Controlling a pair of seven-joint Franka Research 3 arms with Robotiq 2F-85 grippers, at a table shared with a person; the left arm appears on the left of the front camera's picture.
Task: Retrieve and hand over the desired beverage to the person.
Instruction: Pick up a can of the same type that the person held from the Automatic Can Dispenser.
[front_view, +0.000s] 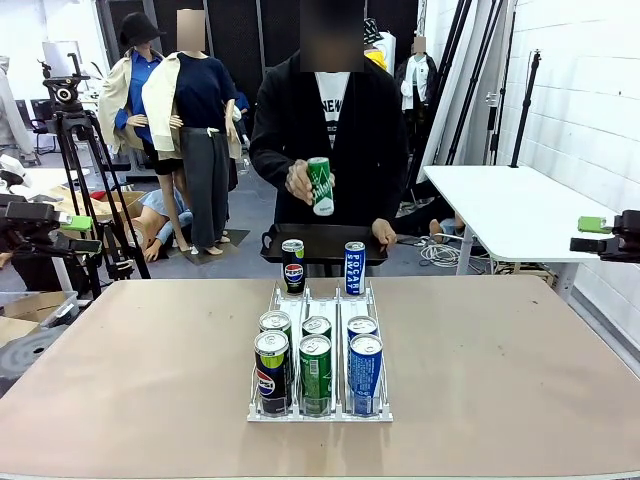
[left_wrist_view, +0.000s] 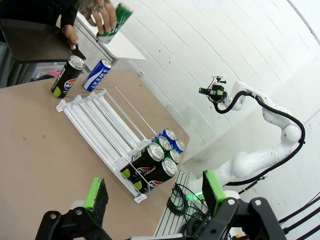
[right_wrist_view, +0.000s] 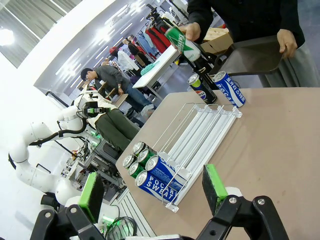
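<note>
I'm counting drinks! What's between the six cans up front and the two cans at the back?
Only bare white lanes of the rack lie between the six cans and the two cans; the left wrist view shows it clearly.

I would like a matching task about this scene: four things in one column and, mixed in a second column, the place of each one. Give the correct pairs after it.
Things
1. green can
2. black tray
3. lone Pepsi can
4. lone Pocari Sweat can

Places
A. on the table beyond the far end of the rack, robot's right side
B. in the person's raised hand
C. on the table beyond the far end of the rack, robot's left side
D. held by its edge in the person's other hand

Pairs: 1-B, 2-D, 3-C, 4-A
</note>
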